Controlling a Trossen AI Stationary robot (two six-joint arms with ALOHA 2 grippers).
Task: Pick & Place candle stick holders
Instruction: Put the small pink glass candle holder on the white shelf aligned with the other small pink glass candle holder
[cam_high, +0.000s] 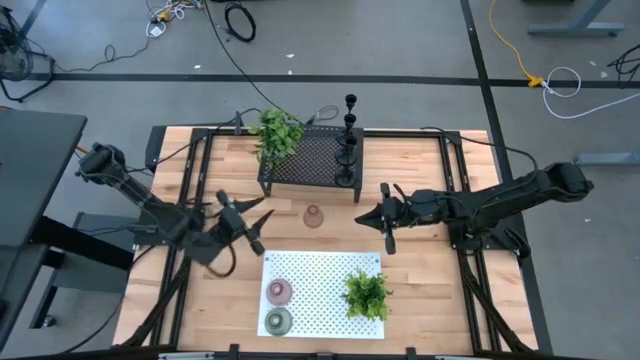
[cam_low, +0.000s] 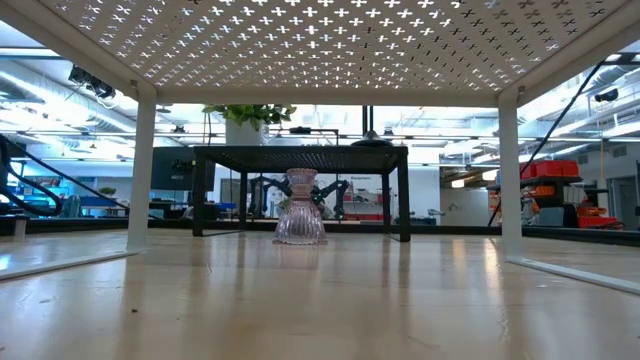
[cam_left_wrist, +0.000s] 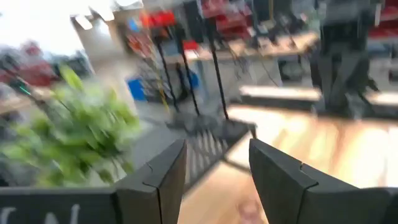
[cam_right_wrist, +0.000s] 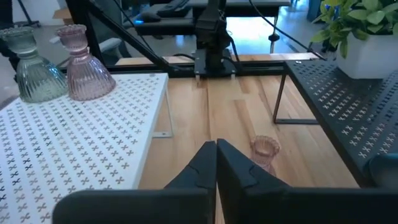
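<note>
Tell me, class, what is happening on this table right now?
Two robot arms are sorting candle holders. One pink glass holder stands alone on the wooden table between the black mesh rack and the white perforated shelf. The left gripper is open beside it and holds nothing. The right gripper is shut and empty on the other side. Another pink holder and an olive-green one sit on the white shelf, and slim black holders stand on the rack.

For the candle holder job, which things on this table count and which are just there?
Job: black candlestick holders on the black rack; pink glass holder on bare wood; pink holder and green holder on the white shelf.

Bystanders: black rack, white shelf, two plants.
</note>
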